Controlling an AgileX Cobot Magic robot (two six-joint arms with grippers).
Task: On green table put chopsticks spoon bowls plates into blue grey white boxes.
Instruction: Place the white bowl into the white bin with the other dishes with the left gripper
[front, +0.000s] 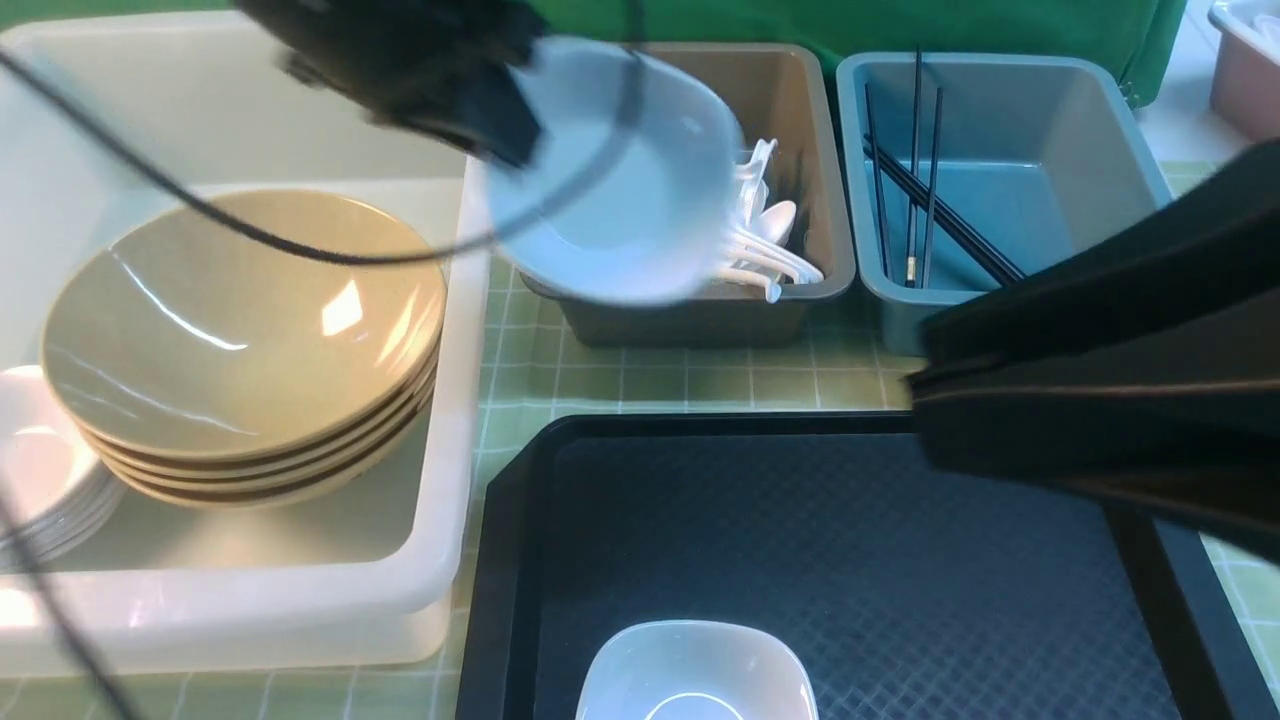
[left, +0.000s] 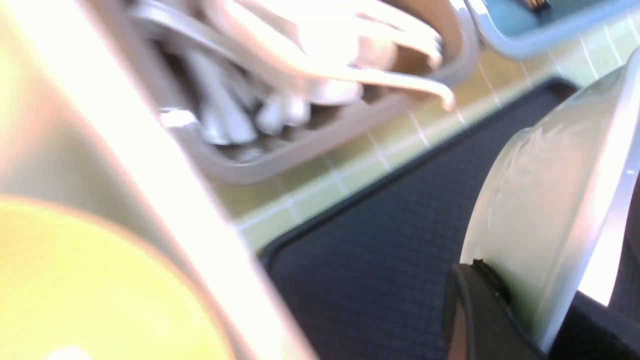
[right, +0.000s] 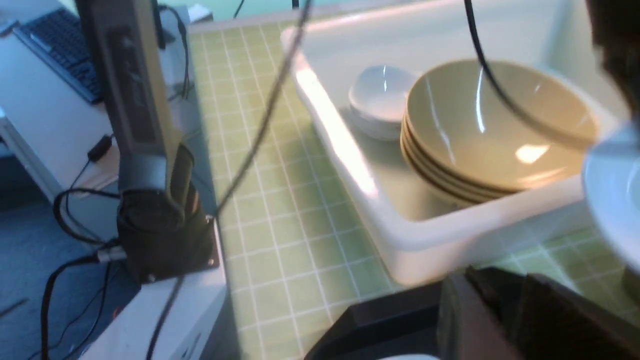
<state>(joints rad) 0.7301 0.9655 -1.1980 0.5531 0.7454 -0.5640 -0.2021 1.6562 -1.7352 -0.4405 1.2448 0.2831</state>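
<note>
My left gripper (front: 505, 130) is shut on the rim of a white bowl (front: 620, 200) and holds it tilted in the air between the white box (front: 300, 600) and the grey box (front: 790, 100). The left wrist view shows a finger (left: 475, 300) pressed on that bowl (left: 540, 190). The white box holds stacked tan bowls (front: 240, 320) and small white bowls (front: 40, 470). The grey box holds white spoons (front: 765, 240). The blue box (front: 1000, 90) holds black chopsticks (front: 915, 180). Another white bowl (front: 695, 670) sits on the black tray (front: 850, 560). My right gripper (front: 925, 385) is part open and empty above the tray's far right corner.
A black cable (front: 250, 230) hangs across the white box. A pink box (front: 1245, 70) stands at the far right and a green cloth (front: 900, 25) lies behind the boxes. The left arm's base (right: 160, 220) stands at the table edge.
</note>
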